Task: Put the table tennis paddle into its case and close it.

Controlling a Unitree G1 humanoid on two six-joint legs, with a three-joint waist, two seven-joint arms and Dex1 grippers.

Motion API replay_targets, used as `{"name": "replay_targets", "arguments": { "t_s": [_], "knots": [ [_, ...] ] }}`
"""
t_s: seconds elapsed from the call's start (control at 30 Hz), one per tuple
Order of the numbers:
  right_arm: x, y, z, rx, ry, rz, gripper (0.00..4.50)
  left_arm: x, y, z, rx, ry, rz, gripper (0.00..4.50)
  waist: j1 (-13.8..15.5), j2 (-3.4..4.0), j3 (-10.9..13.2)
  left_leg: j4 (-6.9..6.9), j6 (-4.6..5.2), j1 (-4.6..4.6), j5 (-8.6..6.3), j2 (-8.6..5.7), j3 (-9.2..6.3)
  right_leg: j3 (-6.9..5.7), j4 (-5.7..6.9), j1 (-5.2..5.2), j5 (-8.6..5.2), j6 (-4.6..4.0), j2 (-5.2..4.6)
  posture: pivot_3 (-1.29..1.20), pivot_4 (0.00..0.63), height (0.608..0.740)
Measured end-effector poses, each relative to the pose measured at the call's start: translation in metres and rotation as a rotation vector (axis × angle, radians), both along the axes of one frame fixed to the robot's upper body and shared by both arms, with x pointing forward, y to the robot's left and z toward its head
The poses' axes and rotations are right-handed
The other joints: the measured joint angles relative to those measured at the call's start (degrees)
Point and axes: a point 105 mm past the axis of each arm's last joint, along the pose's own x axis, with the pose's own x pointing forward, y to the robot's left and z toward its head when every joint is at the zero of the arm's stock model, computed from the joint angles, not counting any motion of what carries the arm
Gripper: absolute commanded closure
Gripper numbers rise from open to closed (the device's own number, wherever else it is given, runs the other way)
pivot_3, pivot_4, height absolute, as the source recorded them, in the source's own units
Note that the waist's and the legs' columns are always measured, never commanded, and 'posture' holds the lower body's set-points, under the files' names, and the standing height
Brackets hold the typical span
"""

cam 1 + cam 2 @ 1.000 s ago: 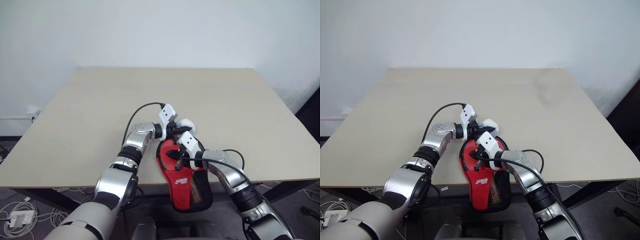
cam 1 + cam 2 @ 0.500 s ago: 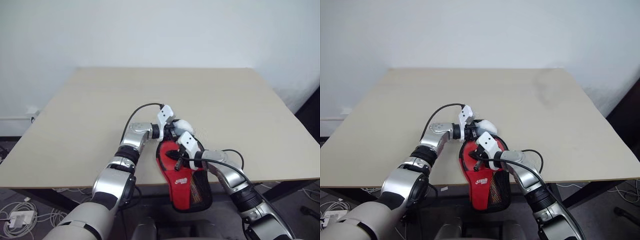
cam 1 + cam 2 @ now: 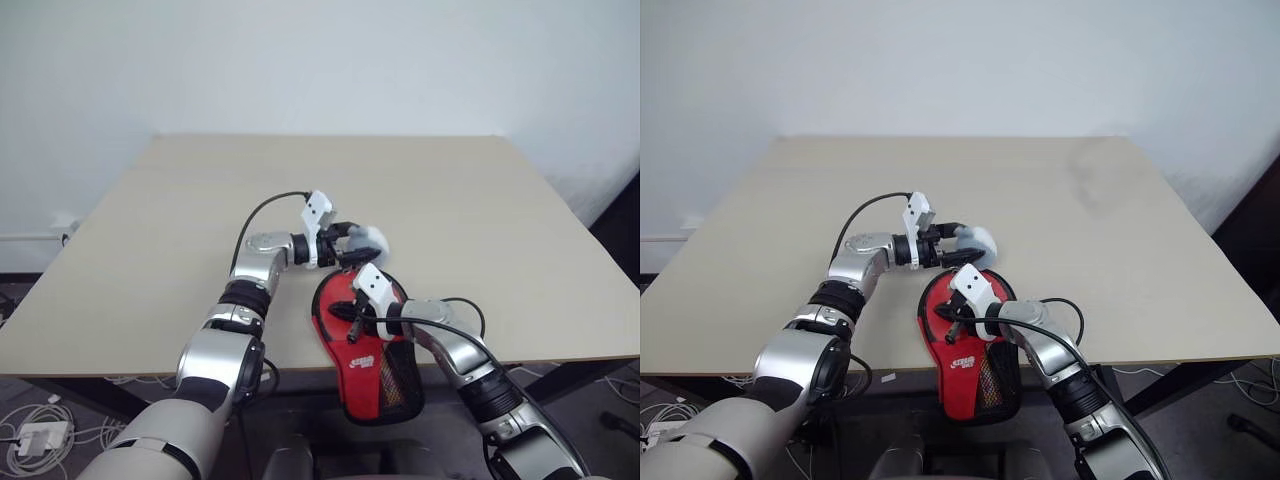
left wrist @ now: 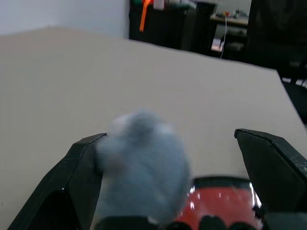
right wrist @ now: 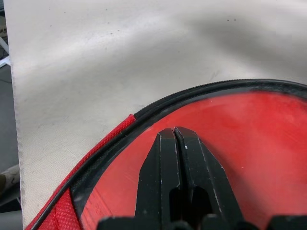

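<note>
The table tennis paddle [image 5: 230, 139] is lying red face up inside the case [image 3: 372, 375], which has its cover lying shut and is overhanging the near edge of the table [image 3: 480, 200]. Judging: paddle stiff and light, rubber face grippy; case soft and floppy, best taken by its black rim or zip edge. The right gripper [image 5: 175, 139] is resting fully closed on the cover's clear window, holding nothing. The left gripper [image 4: 177, 158] is hovering just beyond the case with jaws spread wide, a pale blue-grey lump [image 4: 141, 165] sitting between its fingers, ungripped.
</note>
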Motion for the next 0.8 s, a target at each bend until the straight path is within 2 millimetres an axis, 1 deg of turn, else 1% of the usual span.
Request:
{"name": "replay_targets", "arguments": {
  "t_s": [0.2, 0.4, 0.5, 0.67, 0.73, 0.8],
  "knots": [
    [0.000, 0.002, -0.001, -0.002, 0.004, 0.007, 4.50, -0.001, -0.002, 0.012, -0.046, 0.008, -0.015, 0.01, 0.0, 0.00, 0.0, 0.01, 0.00, 0.00, 0.00, 0.00, 0.00, 0.01, 0.04, -0.01, 0.00, 0.00, 0.00, 0.00, 0.000, 0.684],
    [0.000, 0.002, 0.000, -0.001, 0.006, 0.015, 4.50, 0.002, 0.004, 0.020, -0.082, 0.002, 0.012, 0.01, 0.0, 0.00, 0.0, 0.01, 0.00, 0.00, 0.00, 0.00, 0.00, 0.01, 0.05, -0.01, 0.00, 0.00, 0.00, 0.00, 0.000, 0.684],
    [0.000, 0.002, 0.000, -0.001, 0.005, 0.015, 4.50, 0.011, 0.011, 0.028, -0.095, -0.011, 0.075, 0.01, 0.0, 0.00, 0.0, 0.02, 0.00, 0.00, 0.00, 0.00, 0.00, 0.01, 0.06, -0.02, 0.00, 0.00, 0.00, 0.00, 0.000, 0.684],
    [0.000, 0.003, 0.000, 0.001, 0.005, 0.016, 4.50, 0.033, 0.030, 0.047, -0.148, -0.015, 0.244, 0.01, 0.0, -0.01, 0.0, 0.02, 0.00, 0.00, 0.00, 0.00, 0.00, 0.01, 0.06, -0.03, 0.00, 0.01, 0.00, 0.00, 0.000, 0.684],
    [-0.001, 0.003, 0.000, 0.001, 0.005, 0.017, 4.50, 0.038, 0.037, 0.049, -0.164, -0.008, 0.289, 0.01, 0.0, 0.00, 0.0, 0.01, 0.00, 0.00, 0.00, 0.00, 0.00, 0.01, 0.07, -0.04, 0.00, 0.01, 0.00, 0.00, 0.000, 0.684],
    [-0.001, 0.003, 0.000, 0.001, 0.003, 0.018, 4.50, 0.039, 0.041, 0.048, -0.168, 0.000, 0.301, 0.01, 0.0, -0.01, 0.0, 0.01, 0.00, 0.00, 0.00, 0.00, 0.00, 0.01, 0.09, -0.05, 0.00, 0.00, 0.00, 0.00, 0.000, 0.684]
  ]
}}
